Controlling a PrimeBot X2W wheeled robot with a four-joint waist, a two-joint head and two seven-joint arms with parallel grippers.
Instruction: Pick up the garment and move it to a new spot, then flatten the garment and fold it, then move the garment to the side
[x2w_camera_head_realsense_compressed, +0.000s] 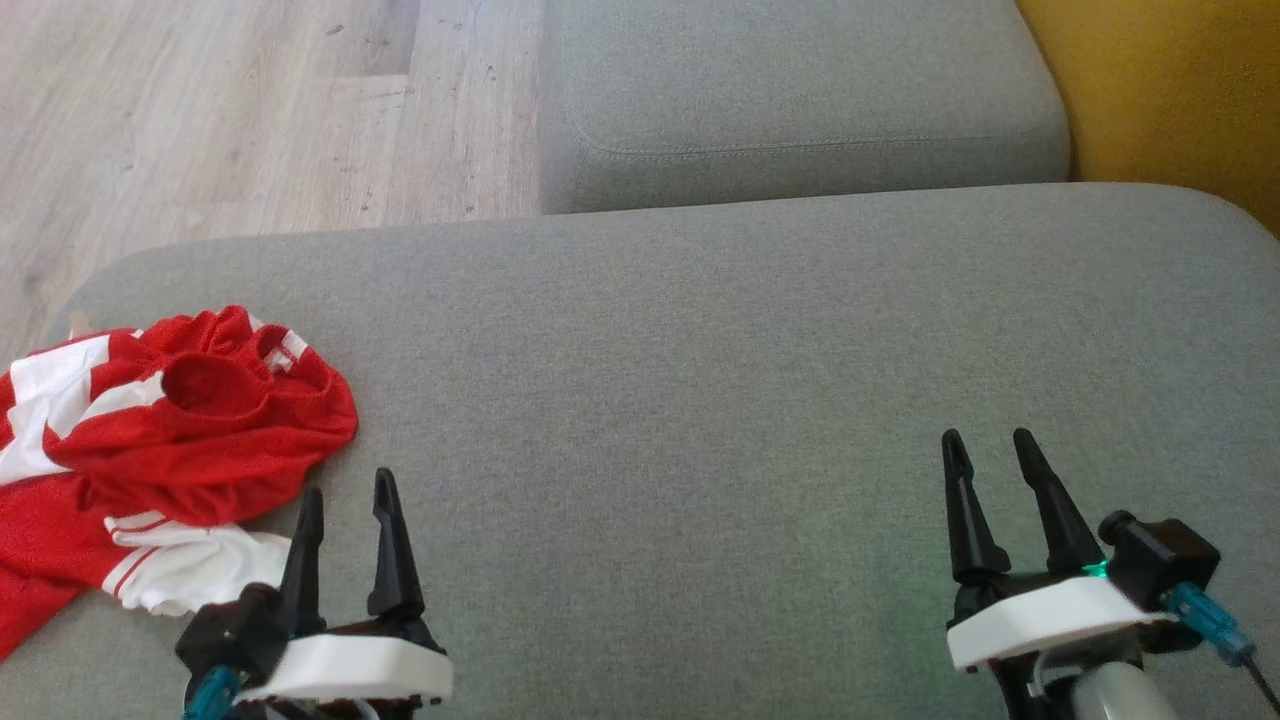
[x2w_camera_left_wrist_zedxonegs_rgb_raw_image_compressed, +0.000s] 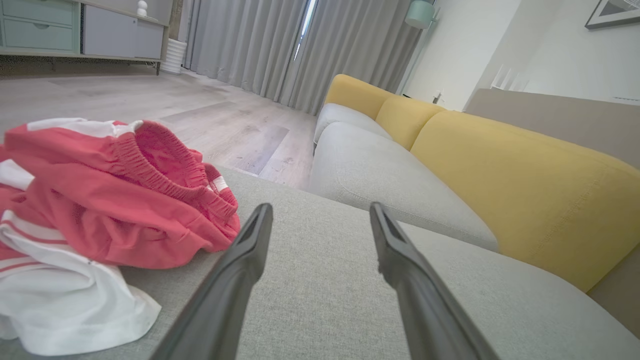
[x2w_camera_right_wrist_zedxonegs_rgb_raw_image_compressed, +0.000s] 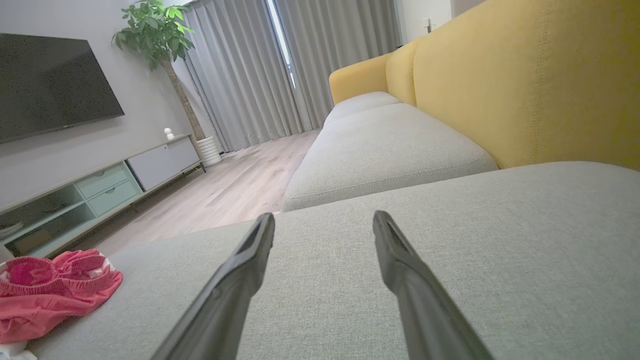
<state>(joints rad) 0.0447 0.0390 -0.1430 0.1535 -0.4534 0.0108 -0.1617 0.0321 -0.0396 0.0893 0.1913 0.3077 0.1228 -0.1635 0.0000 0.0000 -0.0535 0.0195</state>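
The garment (x2w_camera_head_realsense_compressed: 170, 450) is a crumpled red and white piece with an elastic waistband, lying on the grey sofa cushion (x2w_camera_head_realsense_compressed: 700, 380) at its left end. My left gripper (x2w_camera_head_realsense_compressed: 348, 484) stands open just right of the garment's near edge, nothing between its fingers. In the left wrist view the garment (x2w_camera_left_wrist_zedxonegs_rgb_raw_image_compressed: 115, 210) lies left of the open left gripper (x2w_camera_left_wrist_zedxonegs_rgb_raw_image_compressed: 320, 206), its red hem close to the left finger. My right gripper (x2w_camera_head_realsense_compressed: 988, 437) hovers open over bare cushion far to the right. From the right wrist the garment (x2w_camera_right_wrist_zedxonegs_rgb_raw_image_compressed: 50, 292) is far left of the open right gripper (x2w_camera_right_wrist_zedxonegs_rgb_raw_image_compressed: 322, 214).
A second grey seat cushion (x2w_camera_head_realsense_compressed: 800, 100) lies beyond a seam, with the yellow backrest (x2w_camera_head_realsense_compressed: 1170, 90) at the right. Wooden floor (x2w_camera_head_realsense_compressed: 200, 120) drops off past the cushion's far-left edge. A TV stand (x2w_camera_right_wrist_zedxonegs_rgb_raw_image_compressed: 95, 195), a plant (x2w_camera_right_wrist_zedxonegs_rgb_raw_image_compressed: 160, 35) and curtains (x2w_camera_right_wrist_zedxonegs_rgb_raw_image_compressed: 250, 70) stand across the room.
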